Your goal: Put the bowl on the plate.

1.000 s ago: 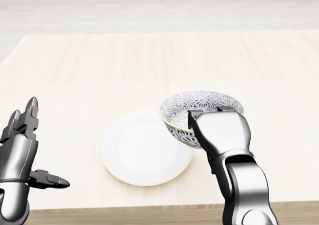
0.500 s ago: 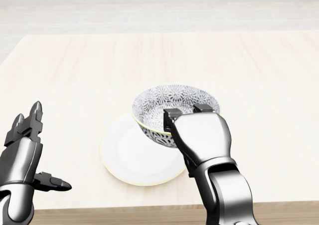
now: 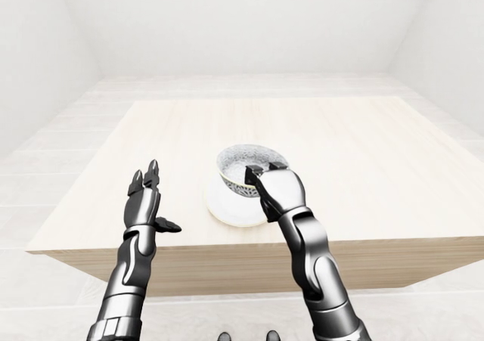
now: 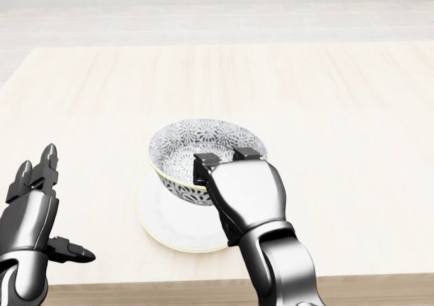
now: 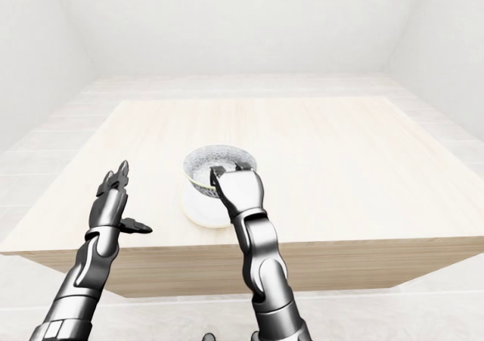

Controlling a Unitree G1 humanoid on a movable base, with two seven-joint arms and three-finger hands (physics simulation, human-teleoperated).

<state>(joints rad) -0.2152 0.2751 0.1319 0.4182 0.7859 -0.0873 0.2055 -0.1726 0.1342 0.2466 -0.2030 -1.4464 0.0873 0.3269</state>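
one patterned round bowl (image 4: pixel 182 151) over a smooth white plate (image 4: pixel 153 216)

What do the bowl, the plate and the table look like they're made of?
The bowl is probably glazed ceramic: fine dark floral print on white, pale rim. The plate is likely glazed ceramic too: plain smooth white with a thin yellowish edge. The table looks like light matte wood with faint grain lines; it could be laminate.

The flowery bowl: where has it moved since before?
The right hand carried the black-and-white patterned bowl leftward in the head view, from the right edge of the round white plate to over its middle, still gripping the rim. Plate, wooden table and open left hand stayed put.
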